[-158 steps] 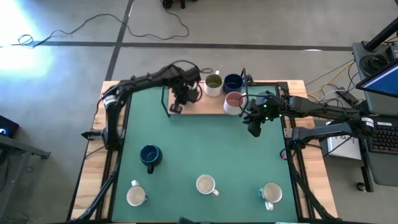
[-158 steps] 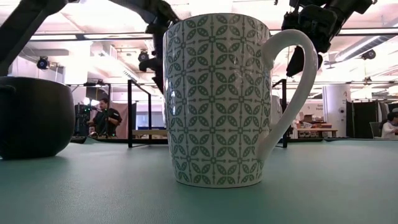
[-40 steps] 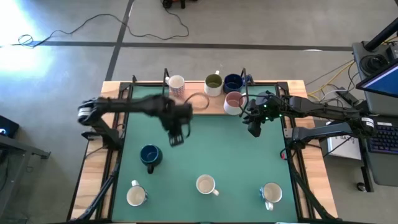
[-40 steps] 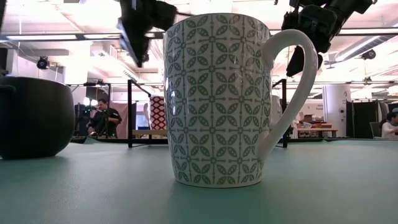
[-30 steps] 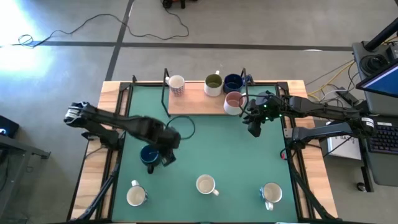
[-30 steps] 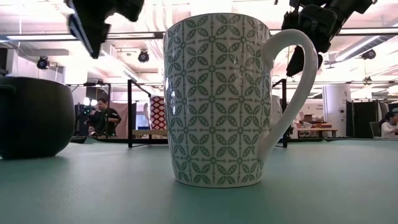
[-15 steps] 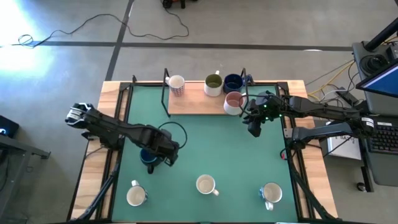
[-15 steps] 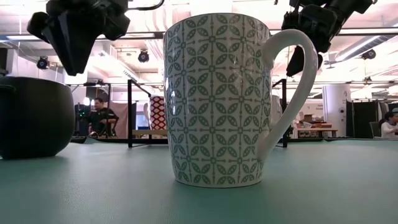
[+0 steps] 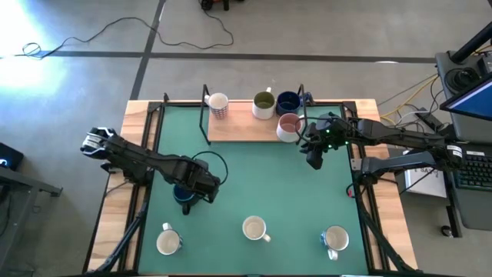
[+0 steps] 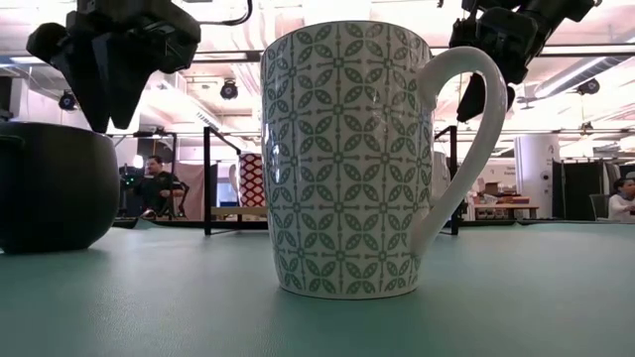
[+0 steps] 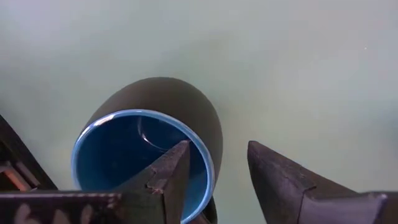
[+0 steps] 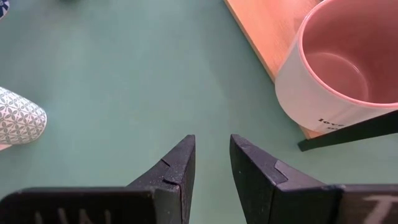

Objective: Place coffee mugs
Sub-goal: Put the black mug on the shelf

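A dark blue mug (image 9: 184,194) stands on the green mat (image 9: 254,177) at the near left; it also shows in the left wrist view (image 11: 155,137). My left gripper (image 11: 214,152) is open just above it, one finger over the blue inside and one outside the rim. I see no touch. My right gripper (image 9: 314,158) hangs narrowly open and empty beside the pink-inside mug (image 12: 339,68), which stands on the wooden board (image 9: 238,129). A patterned white mug (image 9: 217,102), an olive-inside mug (image 9: 264,104) and a second dark blue mug (image 9: 287,101) also stand on the board.
Three white mugs stand along the mat's near edge: one at the left (image 9: 167,241), one with a green pattern in the middle (image 9: 254,228) and one at the right (image 9: 335,238). Thin black posts (image 9: 204,115) stand at the board's ends. A cable loop (image 9: 209,163) hangs from my left arm.
My left gripper has gone toward the table's near left, from mid-table to the dark blue mug, and its open fingers now straddle the mug's rim. The patterned white mug has been set down on the board; the other mugs have stayed where they were.
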You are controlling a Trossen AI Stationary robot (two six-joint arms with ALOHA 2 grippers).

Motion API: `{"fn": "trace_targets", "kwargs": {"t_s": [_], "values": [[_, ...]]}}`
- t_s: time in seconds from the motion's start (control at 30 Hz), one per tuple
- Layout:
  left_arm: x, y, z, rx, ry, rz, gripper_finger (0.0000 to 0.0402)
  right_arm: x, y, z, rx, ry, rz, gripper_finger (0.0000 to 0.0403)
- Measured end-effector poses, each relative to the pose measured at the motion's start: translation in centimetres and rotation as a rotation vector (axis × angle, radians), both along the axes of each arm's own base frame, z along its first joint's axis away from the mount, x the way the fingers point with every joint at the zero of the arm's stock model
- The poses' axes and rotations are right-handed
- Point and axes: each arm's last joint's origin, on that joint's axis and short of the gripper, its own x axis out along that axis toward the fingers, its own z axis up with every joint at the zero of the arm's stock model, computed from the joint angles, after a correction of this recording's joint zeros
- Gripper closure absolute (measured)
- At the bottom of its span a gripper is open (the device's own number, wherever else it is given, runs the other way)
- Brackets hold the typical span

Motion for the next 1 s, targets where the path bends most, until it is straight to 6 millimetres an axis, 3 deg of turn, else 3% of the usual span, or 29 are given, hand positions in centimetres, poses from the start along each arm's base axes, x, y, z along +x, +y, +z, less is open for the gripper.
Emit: {"fn": "trace_targets", "kwargs": {"t_s": [0.4,0.53,0.77,0.87,1.0], "values": [[0.2,-0.1,-2.4,0.012,0.034,-0.080,0.0252,0.0,0.0,0.0,0.000,0.000,0.000,0.0314],[0.6,-0.2,-2.7,0.016,0.017,-0.181,0.0285,0.0,0.0,0.0,0.000,0.000,0.000,0.0314],[1.0,-0.2,-2.7,0.032,-0.015,-0.304,0.0389,0.0,0.0,0.0,0.000,0.000,0.000,0.0314],[1.3,-0.2,-2.7,0.050,-0.041,-0.386,0.0390,0.0,0.0,0.0,0.000,0.000,0.000,0.0314],[1.8,-0.2,-2.7,0.063,-0.080,-0.623,0.0395,0.0,0.0,0.0,0.000,0.000,-0.001,0.0314]]}}
